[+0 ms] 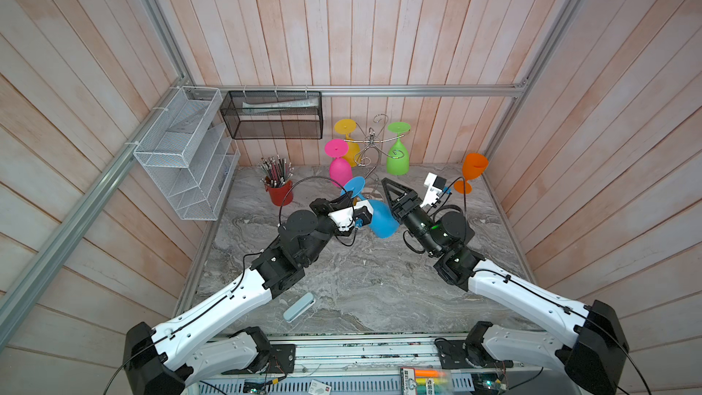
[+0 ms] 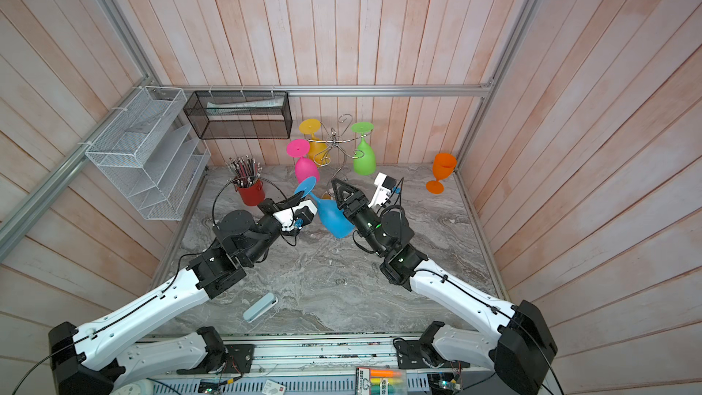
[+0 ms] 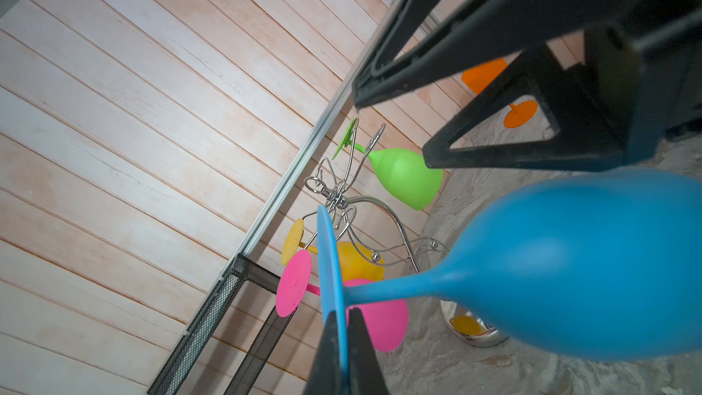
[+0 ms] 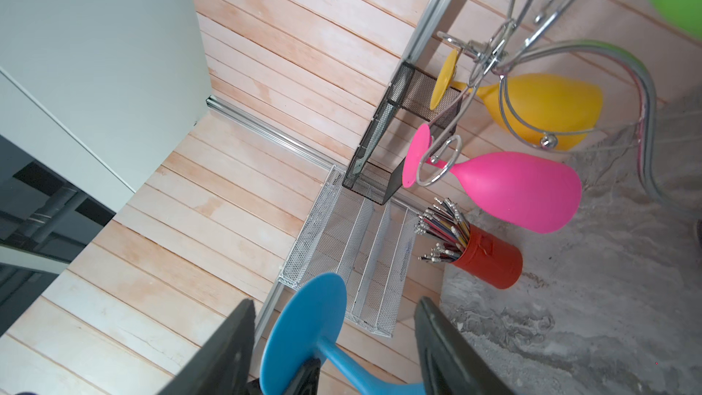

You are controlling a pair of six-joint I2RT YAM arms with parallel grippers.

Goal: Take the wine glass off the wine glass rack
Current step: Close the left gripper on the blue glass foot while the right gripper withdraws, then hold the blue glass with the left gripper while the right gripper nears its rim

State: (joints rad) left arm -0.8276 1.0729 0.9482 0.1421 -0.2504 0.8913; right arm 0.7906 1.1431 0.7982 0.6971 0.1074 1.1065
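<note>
Blue plastic wine glass is off its hook and in the air, tipped over, with the bowl toward the near right and the round foot toward the far left. It hangs between the two arms, just near of the chrome wire wine glass rack.

The left gripper has it: both fingers are pinched on the rim of the blue foot disc, one on each face. The right gripper stands spread wide and grips nothing. Its fingers run along the right side of the bowl and stem, very close, though I can't tell whether they touch.

On the rack, a pink glass, a yellow glass and a green glass hang upside down from the curled arms. Far right, an orange glass stands upright on the grey marble tabletop. To the left is a red pot of pencils, and near the front edge lies a pale blue case.
</note>
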